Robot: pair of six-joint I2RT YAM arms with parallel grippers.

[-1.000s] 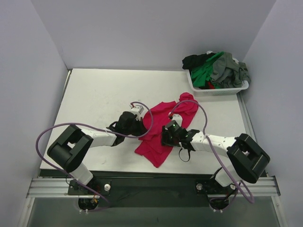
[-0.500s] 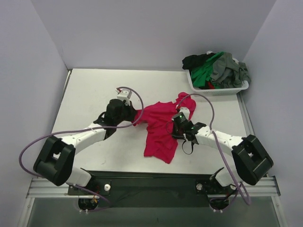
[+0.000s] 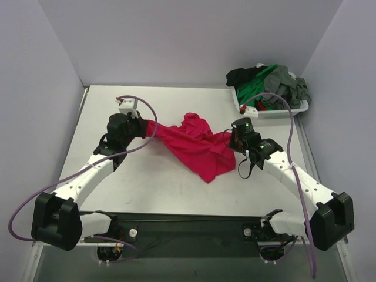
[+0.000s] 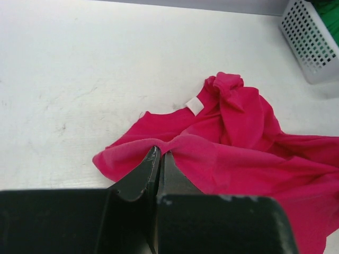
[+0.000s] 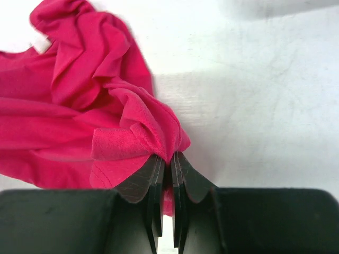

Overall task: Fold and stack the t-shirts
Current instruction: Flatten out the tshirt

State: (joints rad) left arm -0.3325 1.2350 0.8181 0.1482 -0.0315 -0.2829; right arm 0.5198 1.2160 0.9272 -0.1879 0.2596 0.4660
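The crimson-red t-shirt (image 3: pixel 197 147) hangs stretched between my two grippers over the middle of the table, its lower part drooping toward the near edge. My left gripper (image 3: pixel 147 127) is shut on the shirt's left edge; in the left wrist view the cloth (image 4: pixel 238 153) is pinched at the fingertips (image 4: pixel 160 154), with a white neck label (image 4: pixel 194 106) beyond. My right gripper (image 3: pixel 230 137) is shut on a bunched fold at the right end, seen up close (image 5: pixel 172 157) with crumpled red cloth (image 5: pixel 79 106) spreading left. The green, grey and black t-shirts (image 3: pixel 267 85) lie heaped in the basket.
A white plastic basket (image 3: pixel 276 111) stands at the far right corner of the white table (image 3: pixel 117 170); its mesh wall (image 4: pixel 312 47) shows in the left wrist view. Purple cables loop off both arms. Walls close in the table on three sides.
Both arms moved away from the near edge and apart, drawing the red t-shirt up and out between them. The right gripper went from partly open to shut on the cloth.
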